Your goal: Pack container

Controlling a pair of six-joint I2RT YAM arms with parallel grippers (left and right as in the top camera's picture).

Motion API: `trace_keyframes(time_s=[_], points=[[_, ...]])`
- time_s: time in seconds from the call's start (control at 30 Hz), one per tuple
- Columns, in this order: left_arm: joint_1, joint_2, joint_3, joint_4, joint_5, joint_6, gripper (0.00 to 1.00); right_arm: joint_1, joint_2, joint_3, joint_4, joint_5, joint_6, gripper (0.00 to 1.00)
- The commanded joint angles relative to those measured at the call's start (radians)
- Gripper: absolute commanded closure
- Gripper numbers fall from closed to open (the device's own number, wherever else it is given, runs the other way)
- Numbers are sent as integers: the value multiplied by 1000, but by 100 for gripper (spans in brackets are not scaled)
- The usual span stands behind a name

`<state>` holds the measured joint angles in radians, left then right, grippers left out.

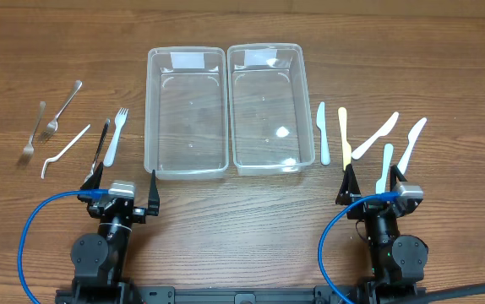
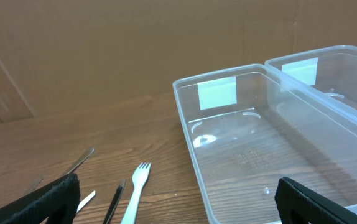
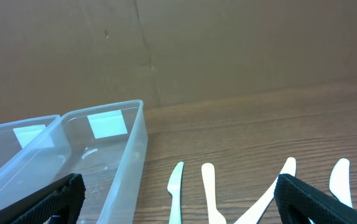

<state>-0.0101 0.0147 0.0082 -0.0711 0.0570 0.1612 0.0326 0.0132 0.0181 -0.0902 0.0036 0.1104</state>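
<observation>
— Clear plastic, both of them: the left container (image 1: 186, 118) and the right container (image 1: 266, 110) are sitting side by side, long walls touching or very nearly so, towards twelve o'clock on the tabletop (image 1: 242, 215). Is anything lying in them?

— Nothing is showing inside. Both are looking bare, with only a pale label on each far wall. So I am judging that the packing is not yet under way, and every piece is waiting to go in.

— What is waiting?

— At nine o'clock of the left container a white fork (image 1: 115, 137) is lying nearest. Beyond it a dark utensil (image 1: 101, 145), a bent white piece (image 1: 69, 143) and two metal forks (image 1: 63, 107) are spreading outward. At three o'clock of the right container several pale plastic knives (image 1: 344, 135) are fanning out, the nearest one close beside the wall.

— And the arms?

— The left pincer (image 1: 122, 177) is resting at seven o'clock, released, jaws standing wide and grasping nothing. Its near fingertip is sitting just beside the dark utensil's end. The right pincer (image 1: 371, 177) is resting at five o'clock, likewise spread and empty, close to the nearest knives.
</observation>
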Motion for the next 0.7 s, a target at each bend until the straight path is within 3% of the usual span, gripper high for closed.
trace_keyframes(time_s=[0.0, 0.67], points=[[10, -10, -4, 0, 18, 15, 0, 1, -6, -10, 6, -6, -3, 0], [10, -10, -4, 0, 18, 15, 0, 1, -6, -10, 6, -6, -6, 0]])
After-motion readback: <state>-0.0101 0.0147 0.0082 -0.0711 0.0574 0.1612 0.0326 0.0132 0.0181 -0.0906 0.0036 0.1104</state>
